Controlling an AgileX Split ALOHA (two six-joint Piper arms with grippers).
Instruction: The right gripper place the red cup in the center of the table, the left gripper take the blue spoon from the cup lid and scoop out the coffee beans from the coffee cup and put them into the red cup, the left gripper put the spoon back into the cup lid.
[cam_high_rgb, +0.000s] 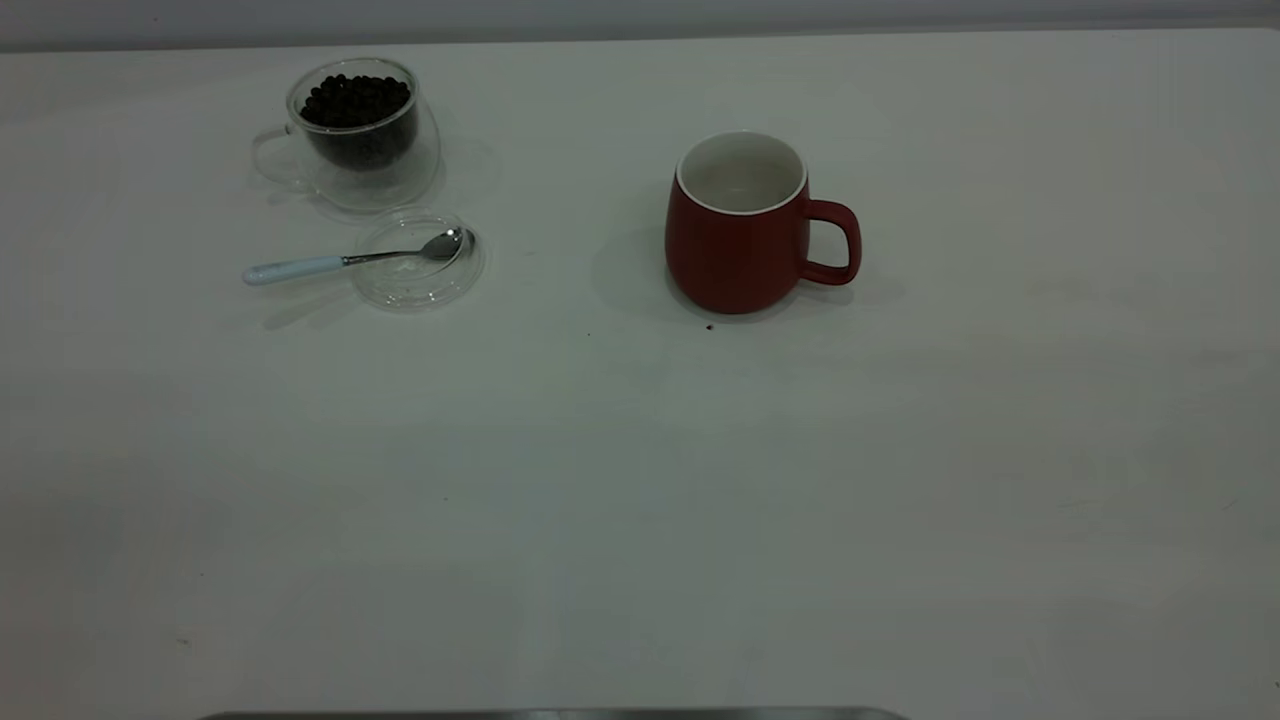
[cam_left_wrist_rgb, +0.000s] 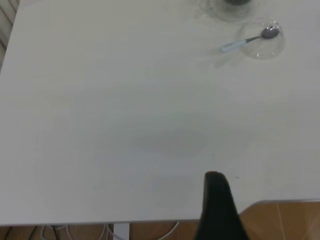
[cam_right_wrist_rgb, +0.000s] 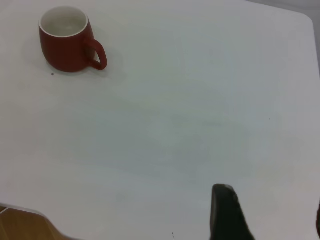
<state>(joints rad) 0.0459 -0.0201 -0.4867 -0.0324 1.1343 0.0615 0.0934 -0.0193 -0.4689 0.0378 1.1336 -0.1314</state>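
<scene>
The red cup (cam_high_rgb: 738, 240) stands upright and empty near the middle of the table (cam_high_rgb: 640, 480), its handle pointing right; the right wrist view shows the red cup (cam_right_wrist_rgb: 65, 42) far off. At the back left is the glass coffee cup (cam_high_rgb: 360, 135), holding coffee beans (cam_high_rgb: 355, 100). Just in front lies the clear cup lid (cam_high_rgb: 418, 265), and the blue spoon (cam_high_rgb: 340, 261) rests with its bowl in the lid and its pale handle pointing left. The left gripper (cam_left_wrist_rgb: 267, 182) and right gripper (cam_right_wrist_rgb: 270, 197) hover open over bare table near its front edge, far from everything.
A dark speck (cam_high_rgb: 709, 326) lies just in front of the red cup. The left wrist view shows the table's front edge with brown floor (cam_left_wrist_rgb: 285, 220) below. A rounded table corner (cam_right_wrist_rgb: 305, 17) shows in the right wrist view.
</scene>
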